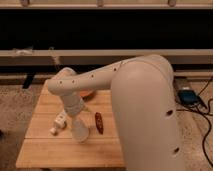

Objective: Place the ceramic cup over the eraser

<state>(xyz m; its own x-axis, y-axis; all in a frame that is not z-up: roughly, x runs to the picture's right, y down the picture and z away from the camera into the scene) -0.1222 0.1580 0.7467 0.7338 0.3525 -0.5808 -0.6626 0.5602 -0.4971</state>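
From where I stand, the pale wooden slatted table point(45, 150) fills the lower left of the scene, and going across it from the left I first meet a white bottle with a white cap, lying on the table's left side. Next comes the plain white tapered ceramic cup point(80, 131), standing on the wood directly under the arm's wrist, apparently mouth down, though I cannot be sure of that. The gripper point(78, 119) sits right at the top of the cup, at the end of the big white robot arm point(140, 110) that sweeps in from the right and hides much of the table; I cannot tell whether it is clamped on the cup or has let go. The small black rectangular eraser is nowhere to be seen, so it may well be under the cup already, or hidden by the arm. Just right of the cup lies a dark red oblong thing point(98, 122), and behind the arm peeks the rim of a red bowl point(86, 93). To finish well, I would judge the cup should be set squarely, its rim flat on the wood all round the eraser, then released without a sideways nudge that could drag it toward the red oblong.
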